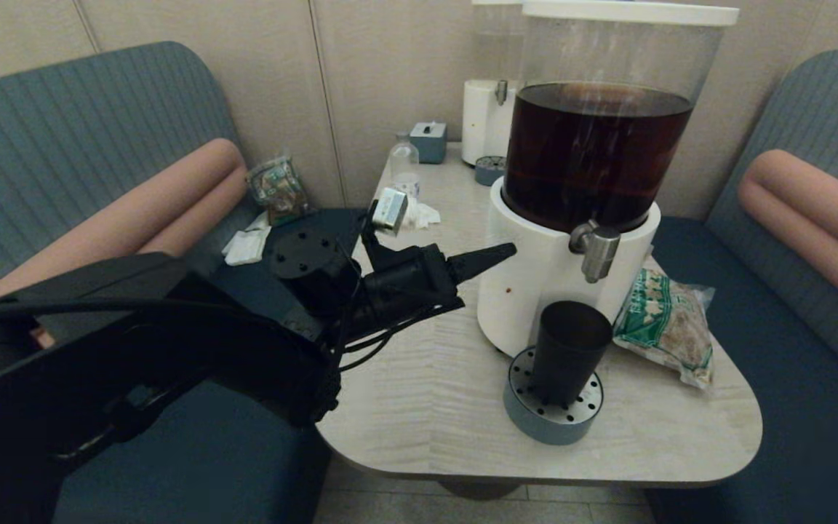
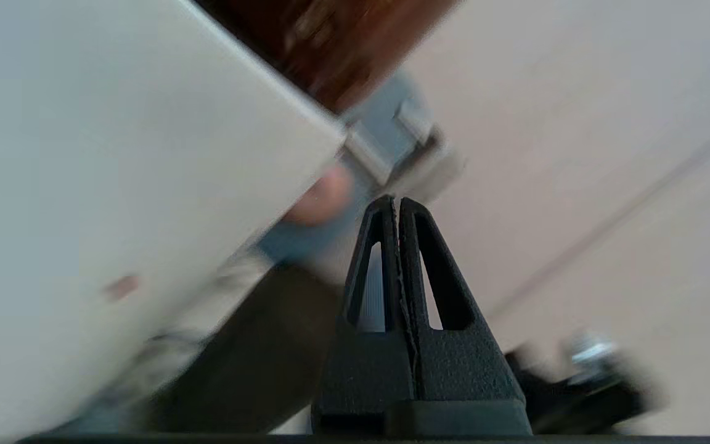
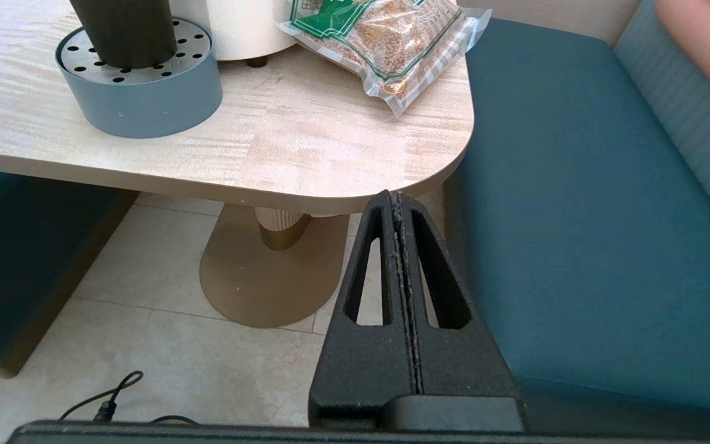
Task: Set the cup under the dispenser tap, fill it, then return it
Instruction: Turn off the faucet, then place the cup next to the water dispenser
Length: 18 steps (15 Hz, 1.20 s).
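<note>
Head view only catches the left gripper (image 1: 508, 251), pinched shut and empty, near the tap (image 1: 596, 249) above the cup (image 1: 569, 352); right gripper (image 3: 397, 197), also closed on nothing, shows solely on its wrist cam.

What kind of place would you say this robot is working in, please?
Probably a café or restaurant booth: teal upholstered bench seats flank a small pale wood-grain table, which carries a large drink dispenser of dark brown liquid, a second dispenser behind it, and a tissue box by the wall.

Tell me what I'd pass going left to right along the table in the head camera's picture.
Left gripper, shut → the cup on its drip tray, below the dispenser tap → snack bag.
</note>
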{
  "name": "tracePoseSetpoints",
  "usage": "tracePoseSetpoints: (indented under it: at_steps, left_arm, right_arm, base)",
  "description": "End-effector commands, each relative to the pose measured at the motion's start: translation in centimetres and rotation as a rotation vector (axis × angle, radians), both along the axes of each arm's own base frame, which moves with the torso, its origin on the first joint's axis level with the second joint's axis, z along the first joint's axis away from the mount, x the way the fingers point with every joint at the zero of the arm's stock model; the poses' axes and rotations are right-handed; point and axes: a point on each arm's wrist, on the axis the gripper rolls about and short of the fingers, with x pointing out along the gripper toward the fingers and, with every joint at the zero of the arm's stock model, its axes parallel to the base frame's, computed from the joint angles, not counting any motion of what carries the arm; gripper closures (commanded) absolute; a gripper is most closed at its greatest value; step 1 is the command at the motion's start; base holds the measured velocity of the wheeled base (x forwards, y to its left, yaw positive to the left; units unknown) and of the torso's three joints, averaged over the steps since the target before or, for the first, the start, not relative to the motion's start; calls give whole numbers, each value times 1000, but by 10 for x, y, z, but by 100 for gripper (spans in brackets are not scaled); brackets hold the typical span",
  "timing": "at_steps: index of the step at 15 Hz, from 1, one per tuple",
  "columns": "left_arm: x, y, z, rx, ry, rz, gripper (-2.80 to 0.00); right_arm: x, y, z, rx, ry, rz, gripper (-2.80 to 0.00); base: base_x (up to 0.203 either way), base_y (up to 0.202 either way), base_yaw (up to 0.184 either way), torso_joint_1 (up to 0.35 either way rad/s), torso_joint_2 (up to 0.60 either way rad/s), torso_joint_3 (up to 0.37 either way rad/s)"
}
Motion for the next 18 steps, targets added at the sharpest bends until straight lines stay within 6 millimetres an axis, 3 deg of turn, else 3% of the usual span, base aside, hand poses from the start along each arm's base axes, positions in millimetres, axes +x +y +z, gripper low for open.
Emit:
tracePoseSetpoints:
  at_steps: [1, 5, 14, 18]
  left_arm:
    - [-22, 22, 8, 81, -210, 97, 0]
    - [-27, 43, -1, 231, -506, 359, 0]
    - [-86, 78, -38, 414, -370, 371, 0]
    - [-96, 83, -47, 460, -365, 360, 0]
  right_arm:
    - [0, 0, 0, 0, 1, 0, 0]
    - [0, 0, 0, 0, 1, 0, 0]
    - [0, 0, 0, 0, 2, 0, 0]
    - [0, 0, 0, 0, 1, 0, 0]
  base:
    - [0, 0, 0, 0, 0, 0]
    - [0, 0, 0, 0, 0, 0]
    - [0, 0, 0, 0, 0, 0]
    - [0, 0, 0, 0, 0, 0]
